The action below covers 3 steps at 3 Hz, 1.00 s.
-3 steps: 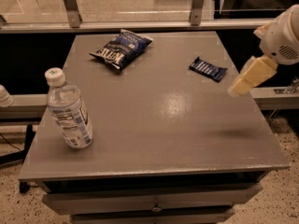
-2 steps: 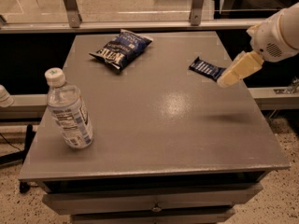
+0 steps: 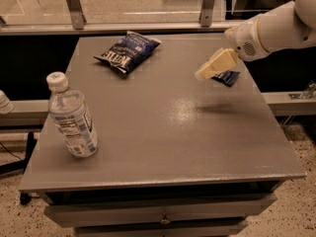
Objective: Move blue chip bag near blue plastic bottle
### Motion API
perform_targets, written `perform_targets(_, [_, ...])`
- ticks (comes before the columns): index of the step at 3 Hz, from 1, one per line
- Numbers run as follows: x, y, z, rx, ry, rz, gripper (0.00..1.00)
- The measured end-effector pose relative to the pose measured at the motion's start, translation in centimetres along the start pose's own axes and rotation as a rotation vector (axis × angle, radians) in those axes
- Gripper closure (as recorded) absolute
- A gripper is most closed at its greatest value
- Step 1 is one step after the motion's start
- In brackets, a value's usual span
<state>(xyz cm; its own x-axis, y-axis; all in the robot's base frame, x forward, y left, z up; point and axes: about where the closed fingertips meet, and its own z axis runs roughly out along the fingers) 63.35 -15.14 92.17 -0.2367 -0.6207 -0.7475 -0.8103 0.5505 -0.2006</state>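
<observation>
The blue chip bag (image 3: 127,52), dark navy with white lettering, lies at the far left-centre of the grey table (image 3: 163,132). The blue plastic bottle (image 3: 72,116), clear with a white cap and blue-and-white label, stands upright near the front left. My gripper (image 3: 205,74) hangs above the table's right side on a white arm, well to the right of the bag, with its cream-coloured fingers (image 3: 216,64) pointing down-left. It holds nothing that I can see.
A small blue-and-white candy bar wrapper (image 3: 228,77) lies at the right, partly hidden behind the gripper. A metal railing (image 3: 123,27) runs behind the table. Drawers sit below the front edge. Speckled floor surrounds the table.
The gripper has moved left and farther back over the table, from off the right edge to in front of the candy bar wrapper. Bag and bottle have not moved.
</observation>
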Motion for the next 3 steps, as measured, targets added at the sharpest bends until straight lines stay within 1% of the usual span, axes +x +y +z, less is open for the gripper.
perform_targets(1, [-0.1, 0.1, 0.3, -0.020, -0.003, 0.000, 0.00])
perform_targets(2, [-0.9, 1.7, 3.7, -0.085, -0.093, 0.010, 0.00])
perform_targets(3, [-5.6, 4.1, 8.6, -0.167, -0.255, -0.016, 0.00])
